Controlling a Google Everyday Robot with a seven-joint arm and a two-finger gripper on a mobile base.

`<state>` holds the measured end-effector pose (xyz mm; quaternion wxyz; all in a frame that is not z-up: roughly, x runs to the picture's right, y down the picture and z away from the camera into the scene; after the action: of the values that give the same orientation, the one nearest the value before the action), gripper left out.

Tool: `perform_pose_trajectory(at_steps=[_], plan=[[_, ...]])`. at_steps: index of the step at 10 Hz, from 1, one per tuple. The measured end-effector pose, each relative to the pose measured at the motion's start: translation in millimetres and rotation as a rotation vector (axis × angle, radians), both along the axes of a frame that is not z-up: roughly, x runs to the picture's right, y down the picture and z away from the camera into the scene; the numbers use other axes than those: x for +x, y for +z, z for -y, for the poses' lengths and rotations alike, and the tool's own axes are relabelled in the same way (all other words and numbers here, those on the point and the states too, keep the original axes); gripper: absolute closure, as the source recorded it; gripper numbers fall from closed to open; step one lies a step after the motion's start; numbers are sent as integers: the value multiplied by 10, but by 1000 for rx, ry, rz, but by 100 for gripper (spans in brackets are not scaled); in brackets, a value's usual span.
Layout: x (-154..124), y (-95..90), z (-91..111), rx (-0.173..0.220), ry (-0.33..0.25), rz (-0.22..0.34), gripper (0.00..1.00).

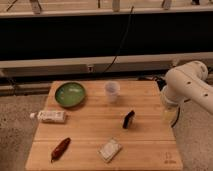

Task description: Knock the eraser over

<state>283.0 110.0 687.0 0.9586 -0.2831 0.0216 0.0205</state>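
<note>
The eraser (128,119) is a small black oblong block standing on edge, a little right of the middle of the wooden table (90,132). My white arm (187,87) comes in from the right. My gripper (169,114) hangs below it at the table's right edge, to the right of the eraser and apart from it.
A clear cup (112,91) stands behind the eraser. A green bowl (70,94) is at the back left. A white tube (51,116) lies at the left edge, a red-brown elongated thing (60,149) at the front left, and a pale rectangular block (109,149) at the front middle.
</note>
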Motion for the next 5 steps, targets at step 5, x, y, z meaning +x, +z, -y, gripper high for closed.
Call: perform_pose_trajectory(at_steps=[5], plan=[[-155, 148, -84, -15, -21, 8, 20]])
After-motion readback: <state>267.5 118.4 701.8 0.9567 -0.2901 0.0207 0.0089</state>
